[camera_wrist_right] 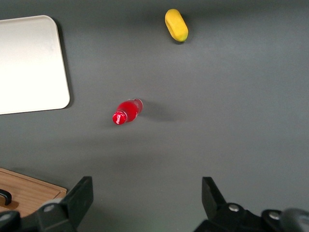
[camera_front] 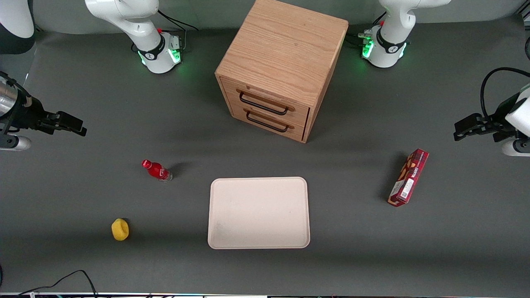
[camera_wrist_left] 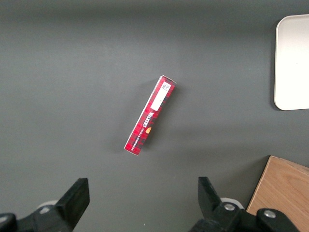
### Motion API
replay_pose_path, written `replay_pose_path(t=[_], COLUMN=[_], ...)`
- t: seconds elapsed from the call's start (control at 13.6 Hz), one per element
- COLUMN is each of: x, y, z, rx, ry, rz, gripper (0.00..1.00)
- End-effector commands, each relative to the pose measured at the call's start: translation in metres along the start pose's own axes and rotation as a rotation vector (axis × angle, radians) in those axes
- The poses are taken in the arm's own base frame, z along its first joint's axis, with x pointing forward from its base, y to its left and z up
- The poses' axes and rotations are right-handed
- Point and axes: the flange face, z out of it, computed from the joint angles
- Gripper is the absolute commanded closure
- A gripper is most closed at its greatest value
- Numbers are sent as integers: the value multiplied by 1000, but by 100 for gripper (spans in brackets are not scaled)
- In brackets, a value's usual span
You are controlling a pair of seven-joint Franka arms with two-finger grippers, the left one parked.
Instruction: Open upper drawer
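The wooden cabinet [camera_front: 285,58] stands at the middle of the table, farther from the front camera than the tray. Its upper drawer [camera_front: 267,97] is closed, with a thin black bar handle [camera_front: 263,105] above the lower twin drawer [camera_front: 267,120]. My right gripper [camera_front: 72,125] is open and empty, held above the table toward the working arm's end, well apart from the cabinet. In the right wrist view the gripper [camera_wrist_right: 147,193] hangs over bare mat, and a corner of the cabinet [camera_wrist_right: 29,191] shows beside one finger.
A cream tray [camera_front: 258,213] lies in front of the cabinet. A red bottle [camera_front: 157,170] and a yellow object [camera_front: 120,229] lie toward the working arm's end. A red box [camera_front: 408,177] lies toward the parked arm's end.
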Motion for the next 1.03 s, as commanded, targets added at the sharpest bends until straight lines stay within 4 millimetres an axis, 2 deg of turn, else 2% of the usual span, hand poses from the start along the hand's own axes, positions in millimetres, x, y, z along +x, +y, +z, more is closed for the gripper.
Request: replay_pose_path(t=[0.0, 0.15, 0.22, 0.44, 0.59, 0.66, 0.81, 0.96], x=[-6, -5, -6, -22, -41, -54, -76, -82], y=[1, 0, -9, -85, -141, -174, -225, -267], z=[-2, -1, -1, -2, -4, -5, -3, 11], rx=[9, 12, 24, 136, 148, 162, 235, 283], ry=[7, 8, 8, 3, 23, 31, 32, 56], rz=[27, 12, -21, -385, -787, -929, -1012, -1069], gripper=[0, 0, 0, 0, 0, 0, 0, 0])
